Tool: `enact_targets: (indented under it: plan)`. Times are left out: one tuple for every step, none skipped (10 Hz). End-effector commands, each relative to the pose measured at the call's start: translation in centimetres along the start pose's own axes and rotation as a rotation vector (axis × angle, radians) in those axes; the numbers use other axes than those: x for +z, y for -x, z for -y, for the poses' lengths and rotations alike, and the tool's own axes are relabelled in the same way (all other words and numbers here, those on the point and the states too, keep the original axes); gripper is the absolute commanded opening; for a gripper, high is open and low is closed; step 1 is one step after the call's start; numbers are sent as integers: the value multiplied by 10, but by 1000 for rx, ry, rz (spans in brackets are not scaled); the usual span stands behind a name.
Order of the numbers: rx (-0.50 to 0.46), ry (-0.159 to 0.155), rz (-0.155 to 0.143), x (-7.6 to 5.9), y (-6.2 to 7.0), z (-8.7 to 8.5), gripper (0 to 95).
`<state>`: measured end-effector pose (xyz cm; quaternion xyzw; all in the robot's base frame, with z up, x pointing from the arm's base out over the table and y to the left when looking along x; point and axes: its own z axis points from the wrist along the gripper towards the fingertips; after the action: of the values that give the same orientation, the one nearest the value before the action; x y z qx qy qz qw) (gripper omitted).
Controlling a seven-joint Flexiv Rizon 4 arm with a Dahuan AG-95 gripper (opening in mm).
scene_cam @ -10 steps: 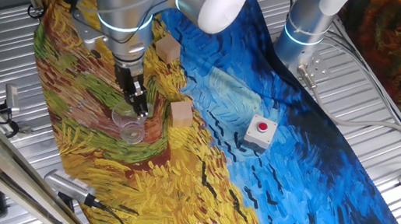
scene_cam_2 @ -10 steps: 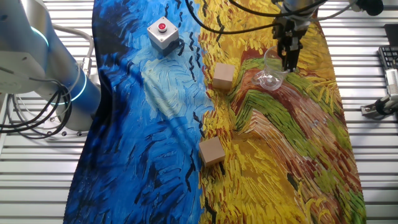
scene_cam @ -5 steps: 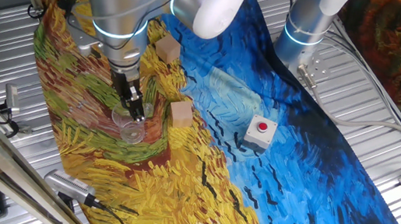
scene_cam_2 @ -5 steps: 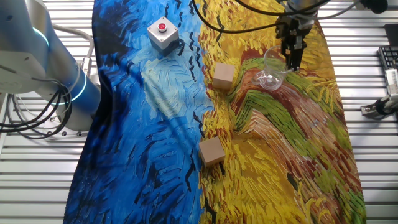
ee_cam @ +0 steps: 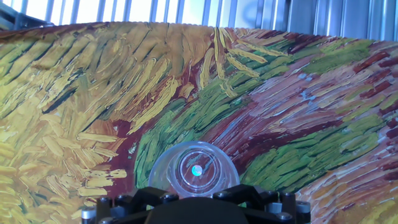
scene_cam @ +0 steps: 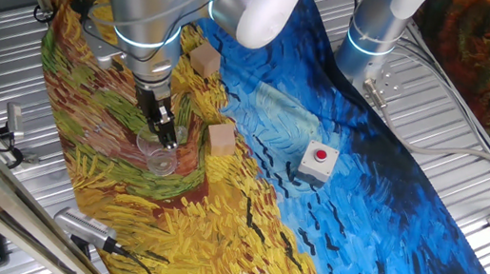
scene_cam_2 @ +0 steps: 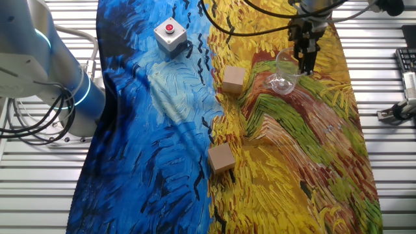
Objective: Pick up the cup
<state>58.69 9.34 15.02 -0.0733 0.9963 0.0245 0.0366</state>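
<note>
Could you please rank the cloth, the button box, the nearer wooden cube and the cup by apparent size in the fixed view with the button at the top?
1. cloth
2. button box and cup: too alike to rank
3. nearer wooden cube

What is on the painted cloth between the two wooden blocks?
Nothing but bare painted cloth lies between the tan wooden cube nearer the clear plastic cup and the other tan cube; the other fixed view shows it.
</note>
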Motion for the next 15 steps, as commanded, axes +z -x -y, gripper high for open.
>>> enact_targets:
  plan:
    - [1,-1,1,2,1,0,950]
    - [2,-2,4,5,1,-1,950]
    - [2,-1,4,6,1,-1,950]
    - [5,-5,4,8,1,-2,950]
    - [4,-5,5,9,1,-3,950]
    - [4,-7,6,10,1,-3,950]
    - [4,-6,6,11,1,-3,950]
    - [3,-6,6,11,1,-3,950]
    - [3,-6,6,12,1,-3,950]
    - [4,-7,7,13,1,-3,950]
    - [3,-6,7,14,1,-3,950]
    - [4,-7,8,15,1,-3,950]
    - [4,-6,9,15,1,-3,950]
    - [5,-7,8,17,1,-3,950]
    - [4,-6,10,17,1,-3,950]
